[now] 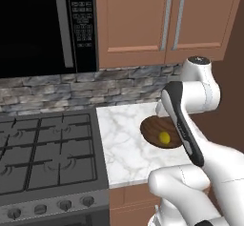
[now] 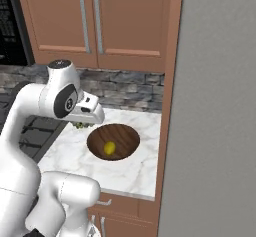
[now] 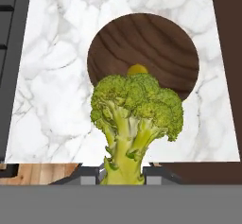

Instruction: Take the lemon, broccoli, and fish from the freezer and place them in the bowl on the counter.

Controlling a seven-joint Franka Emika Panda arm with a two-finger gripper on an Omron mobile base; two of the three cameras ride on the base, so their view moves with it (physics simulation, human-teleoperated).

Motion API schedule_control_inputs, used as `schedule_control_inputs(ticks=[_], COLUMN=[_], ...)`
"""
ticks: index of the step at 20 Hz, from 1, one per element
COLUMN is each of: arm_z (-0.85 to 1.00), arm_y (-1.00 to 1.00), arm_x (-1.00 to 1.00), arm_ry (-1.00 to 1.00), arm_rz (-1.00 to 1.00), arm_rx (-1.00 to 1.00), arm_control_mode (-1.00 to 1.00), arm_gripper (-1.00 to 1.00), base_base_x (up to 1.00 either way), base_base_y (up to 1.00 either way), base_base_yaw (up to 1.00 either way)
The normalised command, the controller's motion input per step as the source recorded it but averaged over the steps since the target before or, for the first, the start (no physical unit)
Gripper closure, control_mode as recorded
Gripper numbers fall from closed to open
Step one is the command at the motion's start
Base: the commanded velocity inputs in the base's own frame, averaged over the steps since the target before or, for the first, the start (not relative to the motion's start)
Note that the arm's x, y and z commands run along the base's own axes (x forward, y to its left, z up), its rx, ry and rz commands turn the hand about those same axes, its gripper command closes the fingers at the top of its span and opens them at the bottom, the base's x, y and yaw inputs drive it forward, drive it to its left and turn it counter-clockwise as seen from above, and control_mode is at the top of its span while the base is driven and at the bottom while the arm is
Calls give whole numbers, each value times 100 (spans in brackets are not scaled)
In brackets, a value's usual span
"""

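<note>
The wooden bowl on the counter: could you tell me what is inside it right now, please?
The bowl holds the lemon, lying loose on the wood. In the hand view, the broccoli held by the gripper covers the bowl's near part and most of the lemon.

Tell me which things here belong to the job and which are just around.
Job: broccoli held in the gripper; lemon lying in the bowl; counter; freezer.

Just around: stove; microwave; upper cabinets.
</note>
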Motion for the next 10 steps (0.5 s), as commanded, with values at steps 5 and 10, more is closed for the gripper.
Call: schedule_control_inputs(ticks=[5, 10], arm_z=[-78, -61], arm_y=[-3, -15], arm_x=[65, 41], arm_ry=[0, 0], arm_rz=[0, 0], arm_rx=[0, 1], arm_control_mode=[-100, -100], arm_gripper=[100, 100], base_base_x=[0, 0], base_base_y=[0, 0], base_base_yaw=[0, 0])
